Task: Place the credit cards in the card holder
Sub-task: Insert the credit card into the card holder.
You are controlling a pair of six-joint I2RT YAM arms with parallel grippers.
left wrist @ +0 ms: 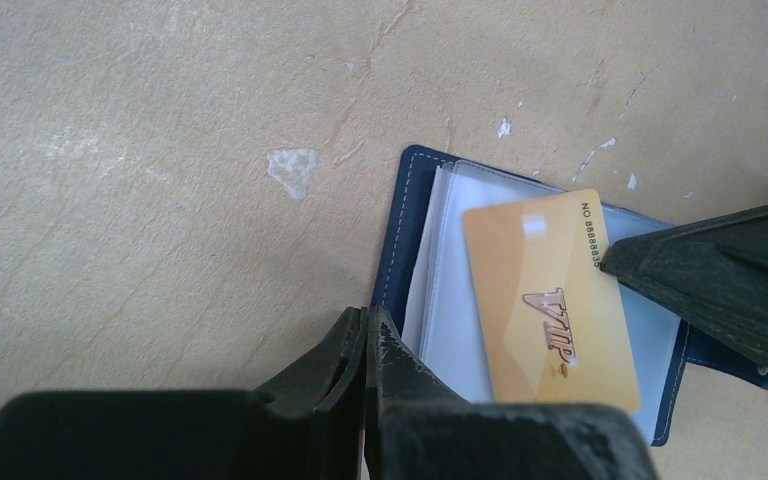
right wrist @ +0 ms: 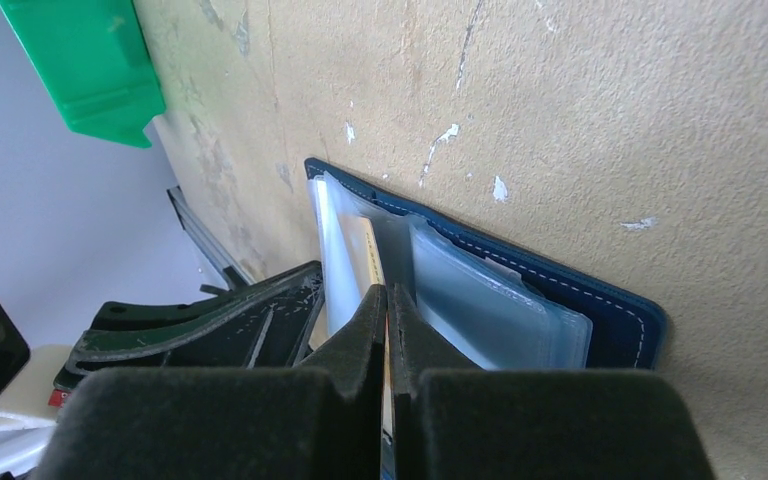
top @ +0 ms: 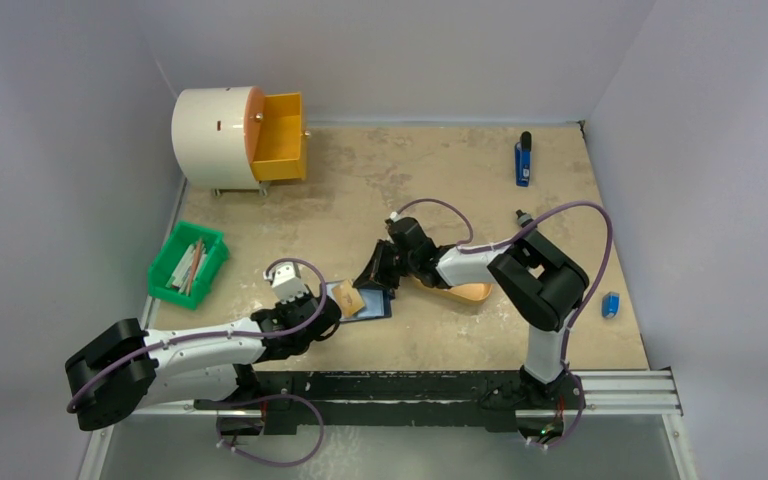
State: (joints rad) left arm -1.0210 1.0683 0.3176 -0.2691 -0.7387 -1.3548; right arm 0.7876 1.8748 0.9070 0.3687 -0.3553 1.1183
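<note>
Card holder (left wrist: 394, 232) open, credit card (left wrist: 550, 300) edge pinched in right hand (right wrist: 388, 300)

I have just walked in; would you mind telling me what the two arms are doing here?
Both arms are working on an open navy card holder lying on the table. The right gripper appears shut on the edge of a gold card, apparently to slide it among the holder's clear sleeves. Whether it sits in a pocket yet is hard to tell. The left gripper is shut, its tips at the holder's edge, probably steadying it.
</note>
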